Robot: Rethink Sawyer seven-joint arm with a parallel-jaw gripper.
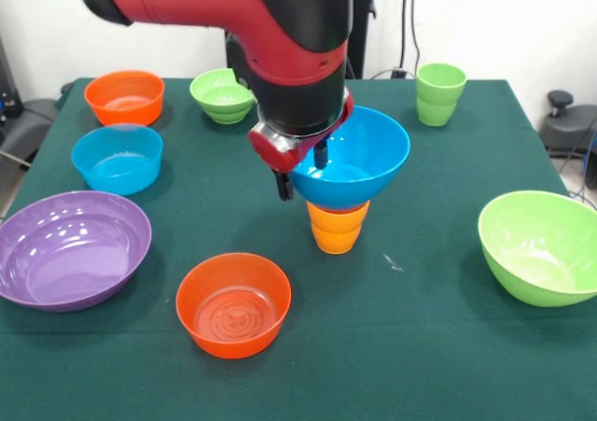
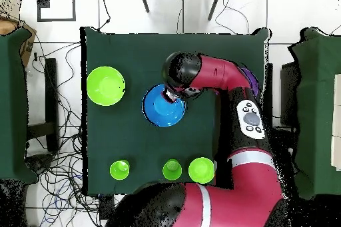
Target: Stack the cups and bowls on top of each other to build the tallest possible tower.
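A blue bowl [image 1: 359, 164] [image 2: 164, 106] rests on an orange cup [image 1: 338, 227] at the table's middle, forming a low tower. My gripper [image 1: 303, 171] [image 2: 175, 95] is open at the bowl's left rim, with one finger inside the bowl and the other outside its wall. A green cup [image 1: 440, 92] [image 2: 120, 169] stands alone at the back right. Loose bowls lie around: a large purple bowl [image 1: 70, 248], a light blue bowl [image 1: 118, 158], an orange bowl [image 1: 233, 304], a second orange bowl [image 1: 124, 96], a small lime bowl [image 1: 223, 94] and a large lime bowl [image 1: 541, 245] [image 2: 105, 85].
The dark green table [image 1: 410, 346] holds everything. The red arm [image 2: 226, 78] reaches over its middle from the far side and hides part of the purple bowl from above. Black chairs and cables stand beyond the table's edges.
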